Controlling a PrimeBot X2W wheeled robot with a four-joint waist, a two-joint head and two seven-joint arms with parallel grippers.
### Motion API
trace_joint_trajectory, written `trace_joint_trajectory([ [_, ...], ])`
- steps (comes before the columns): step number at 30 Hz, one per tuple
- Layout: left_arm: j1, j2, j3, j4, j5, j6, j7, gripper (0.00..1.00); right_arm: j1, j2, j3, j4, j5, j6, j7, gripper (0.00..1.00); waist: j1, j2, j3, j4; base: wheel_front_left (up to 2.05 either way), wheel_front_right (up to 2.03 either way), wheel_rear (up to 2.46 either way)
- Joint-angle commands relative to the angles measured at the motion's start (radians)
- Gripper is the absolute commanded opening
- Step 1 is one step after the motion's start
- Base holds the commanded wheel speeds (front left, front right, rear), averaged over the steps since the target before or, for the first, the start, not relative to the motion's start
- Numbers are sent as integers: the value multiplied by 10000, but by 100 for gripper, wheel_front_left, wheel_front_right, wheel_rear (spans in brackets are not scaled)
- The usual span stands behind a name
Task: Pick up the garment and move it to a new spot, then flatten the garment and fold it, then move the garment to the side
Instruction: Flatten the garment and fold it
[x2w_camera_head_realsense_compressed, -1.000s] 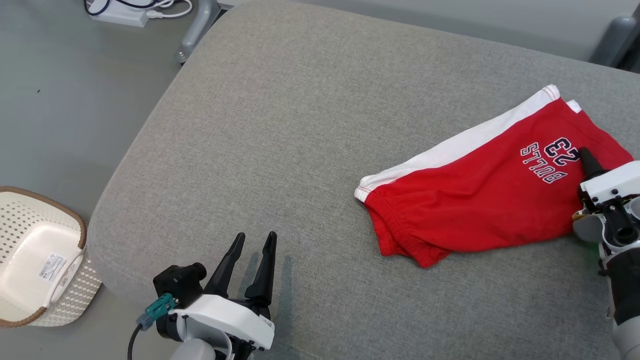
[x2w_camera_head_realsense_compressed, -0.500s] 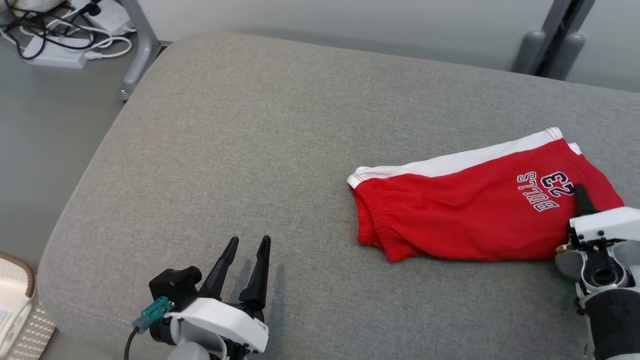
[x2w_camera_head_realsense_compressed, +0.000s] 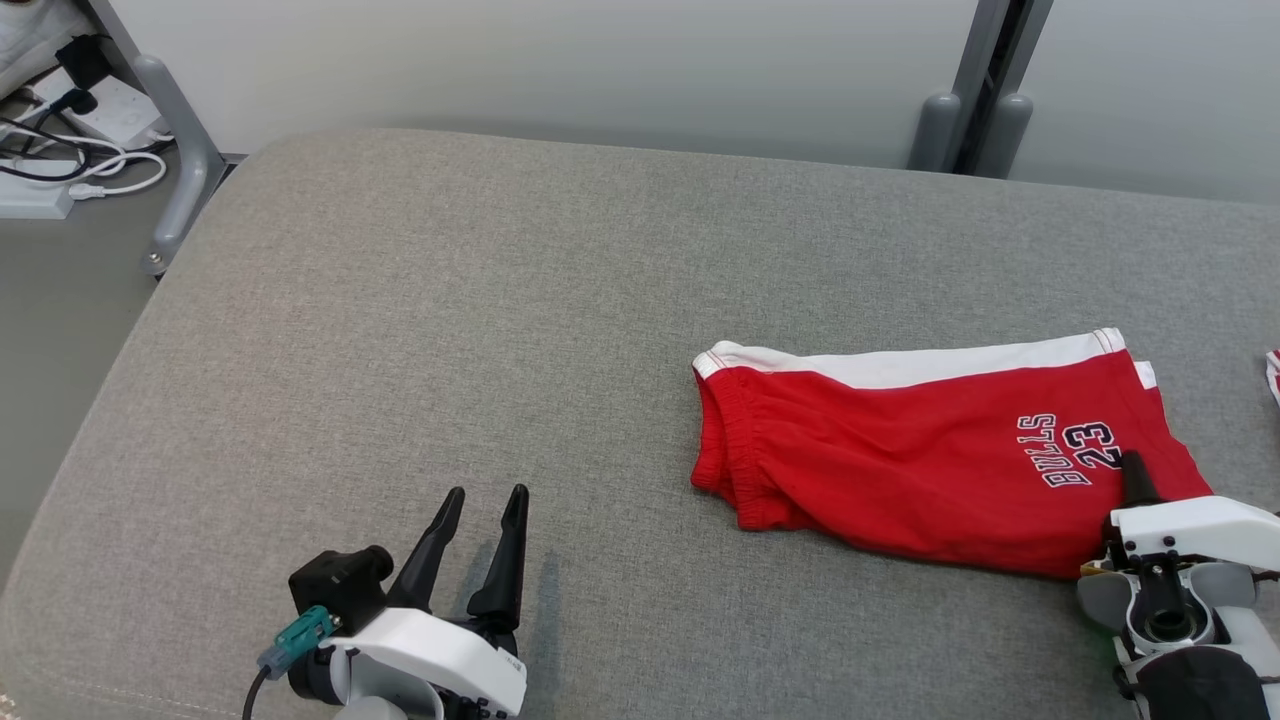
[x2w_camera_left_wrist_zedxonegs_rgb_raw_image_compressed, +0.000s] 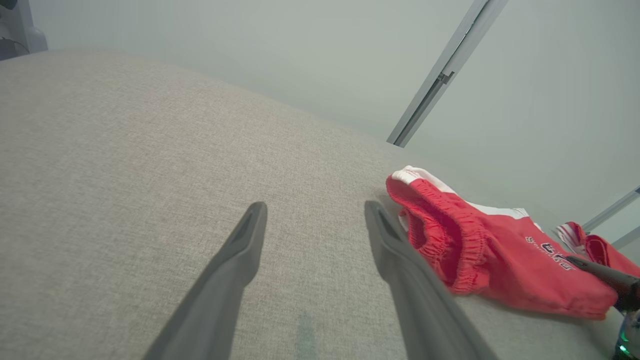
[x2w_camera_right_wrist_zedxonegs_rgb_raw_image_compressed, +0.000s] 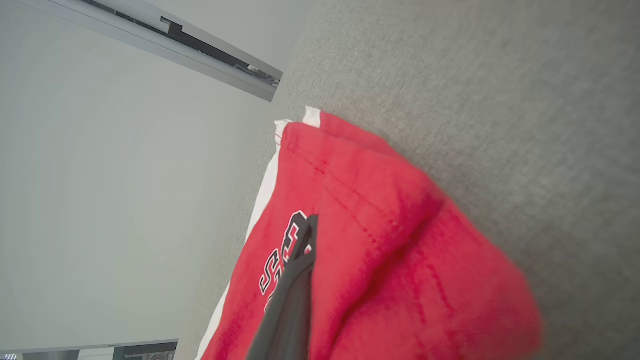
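At the bottom left of the head view, the left hand (x2w_camera_head_realsense_compressed: 487, 497) hangs over the grey bench (x2w_camera_head_realsense_compressed: 400, 330) with its fingers apart, holding nothing. At the bottom right, the right hand (x2w_camera_head_realsense_compressed: 1132, 478) pinches a corner of the red shorts (x2w_camera_head_realsense_compressed: 900, 470), which lie flat on the bench's right side. Far back, at the upper left, are white cables (x2w_camera_head_realsense_compressed: 60, 170).

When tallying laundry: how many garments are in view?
2: red shorts right of centre; a second red garment at the far right edge, mostly out of frame.
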Motion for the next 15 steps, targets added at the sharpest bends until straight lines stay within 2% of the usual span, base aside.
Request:
trace_joint_trajectory([
  [1, -57, 49, -9, 18, 8, -28, -13, 100, 396, 40, 37, 399, 225, -88, -70, 0, 0, 0, -11, -1, 0, 0, 0],
  [6, -79, 50, 30, 15, -34, 48, -13, 100, 31, 78, 618, 107, 518, -68, -351, 0, 0, 0, -90, 108, 0, 0, 0],
  [15, 110, 38, 48, 43, -94, 109, -13, 100, 223, -15, 2248, -1296, 946, -42, -447, 0, 0, 0, -304, 537, 0, 0, 0],
])
